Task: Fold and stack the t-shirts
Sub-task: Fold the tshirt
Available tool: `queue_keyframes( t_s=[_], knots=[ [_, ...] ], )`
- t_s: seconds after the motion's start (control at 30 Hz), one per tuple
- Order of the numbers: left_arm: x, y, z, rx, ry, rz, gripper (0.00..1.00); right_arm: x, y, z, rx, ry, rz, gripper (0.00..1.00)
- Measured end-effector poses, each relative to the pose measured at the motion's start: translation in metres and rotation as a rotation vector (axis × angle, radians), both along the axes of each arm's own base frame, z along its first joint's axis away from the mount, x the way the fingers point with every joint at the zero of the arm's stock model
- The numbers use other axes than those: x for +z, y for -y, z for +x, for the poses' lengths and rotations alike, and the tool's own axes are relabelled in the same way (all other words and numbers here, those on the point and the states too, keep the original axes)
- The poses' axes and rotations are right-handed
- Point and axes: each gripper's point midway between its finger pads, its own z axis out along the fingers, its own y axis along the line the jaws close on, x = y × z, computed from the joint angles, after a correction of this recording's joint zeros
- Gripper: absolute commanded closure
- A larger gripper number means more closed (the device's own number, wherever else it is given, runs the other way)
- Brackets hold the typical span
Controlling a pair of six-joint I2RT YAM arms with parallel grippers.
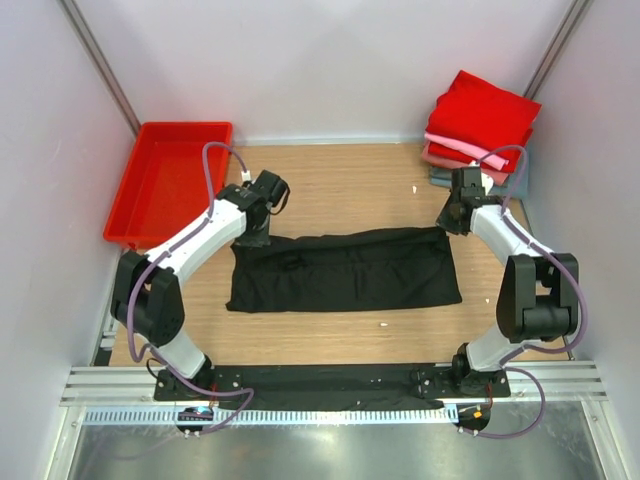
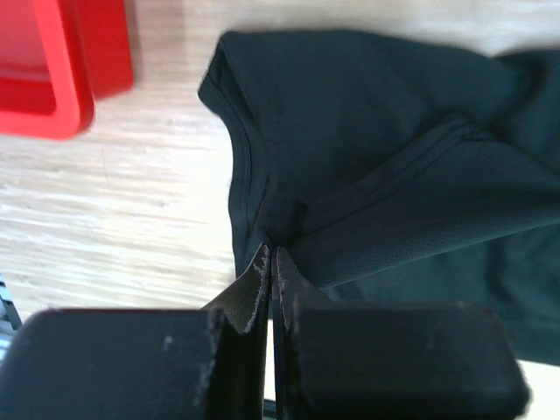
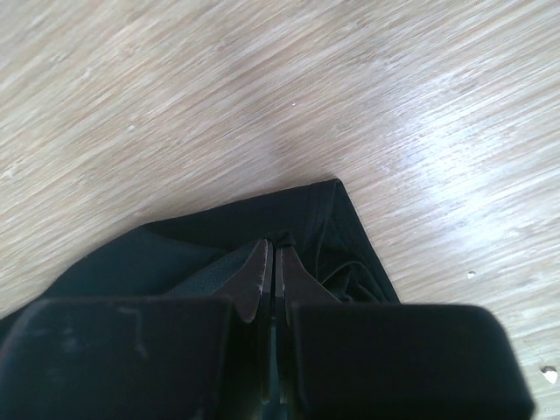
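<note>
Overhead view with two wrist views. The wooden counter (image 1: pixel 340 185) fills the centre of the overhead frame, walled on three sides.

The black t-shirt (image 1: pixel 345 270) lies across the middle of the frame as a long horizontal band, folded over on itself, flat on the wood. Its upper edge runs from one arm to the other.

A red tray (image 1: pixel 170 180) sits at the upper left, apart from the shirt; its corner also shows at the upper left of the left wrist view.

The folded t-shirts (image 1: pixel 480 125) are stacked at the upper right against the wall: bright red on top, then pink, dusty-rose and grey-teal at the bottom.

The left tool (image 1: pixel 254 238) meets the upper left corner of the band. In its wrist view the left tool (image 2: pixel 269 260) has its jaws pressed together on a pinch of black cloth, creases running out from the tips.

The right tool (image 1: pixel 447 228) meets the upper right corner. In its wrist view the right tool (image 3: pixel 269 252) is likewise closed tight, tips on the cloth just inside that corner.
</note>
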Motion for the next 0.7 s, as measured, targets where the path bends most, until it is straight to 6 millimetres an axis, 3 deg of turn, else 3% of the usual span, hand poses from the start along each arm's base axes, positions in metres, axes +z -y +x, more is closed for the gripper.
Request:
queue_keyframes(
  t_s=[0.2,0.37,0.4,0.43,0.47,0.5,0.53,0.57,0.63,0.7],
  knots=[
    [-0.002,0.001,-0.011,0.005,0.002,0.002,1.0,0.009,0.002,-0.01,-0.006,0.029,-0.01,0.99],
    [-0.006,-0.001,-0.016,0.013,-0.001,0.026,0.98,-0.002,0.003,-0.026,-0.012,0.003,-0.011,0.97],
    [-0.008,-0.001,-0.019,0.015,-0.004,0.031,0.96,-0.006,0.004,-0.031,-0.017,-0.01,-0.013,0.92],
    [-0.009,-0.001,-0.022,0.015,-0.009,0.037,0.93,-0.01,0.005,-0.035,-0.024,-0.023,-0.019,0.76],
    [-0.012,-0.002,-0.028,0.016,-0.02,0.043,0.83,-0.014,0.007,-0.038,-0.04,-0.032,-0.022,0.7],
    [-0.014,-0.003,-0.035,0.017,-0.033,0.052,0.75,-0.017,0.009,-0.042,-0.054,-0.043,-0.032,0.57],
    [-0.016,-0.005,-0.043,0.013,-0.046,0.062,0.64,-0.02,0.012,-0.045,-0.07,-0.051,-0.044,0.31],
    [-0.017,-0.006,-0.051,0.011,-0.058,0.069,0.47,-0.022,0.015,-0.048,-0.088,-0.057,-0.053,0.24],
    [-0.018,-0.009,-0.07,0.012,-0.078,0.072,0.36,-0.021,0.022,-0.053,-0.11,-0.063,-0.076,0.17],
    [-0.015,-0.009,-0.082,0.012,-0.08,0.055,0.35,-0.014,0.024,-0.054,-0.124,-0.044,-0.083,0.17]
  ],
)
